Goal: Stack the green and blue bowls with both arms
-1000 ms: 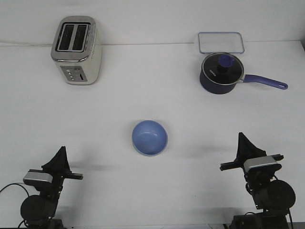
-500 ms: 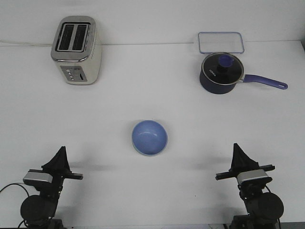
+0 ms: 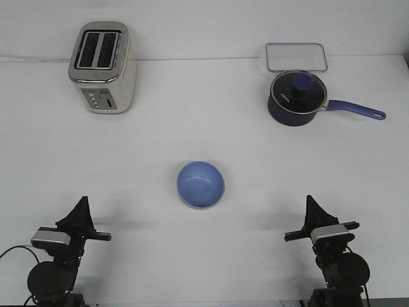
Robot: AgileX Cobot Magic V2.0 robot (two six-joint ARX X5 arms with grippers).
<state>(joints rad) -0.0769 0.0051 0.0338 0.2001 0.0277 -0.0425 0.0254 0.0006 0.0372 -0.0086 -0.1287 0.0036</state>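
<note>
Saw a plain white desk (image 3: 204,141) running back to a pale wall, evenly lit. Found a cream and chrome two-slot toaster (image 3: 102,67) standing at the far left, a clear rectangular lidded container (image 3: 296,57) at the far right against the wall, and just in front of it a dark navy saucepan (image 3: 295,98) with a glass lid and a long handle pointing right.

Noted the blue bowl (image 3: 200,184) resting mouth up near the middle of the desk, with a thin pale rim showing under its lower edge; could not tell whether that was the green bowl beneath.

Placed the bowl between the two arms and farther back, well apart from both. Saw the left gripper (image 3: 81,204) and right gripper (image 3: 311,203) low at the near edge, tips pointing forward, jaws pressed together, holding nothing.
</note>
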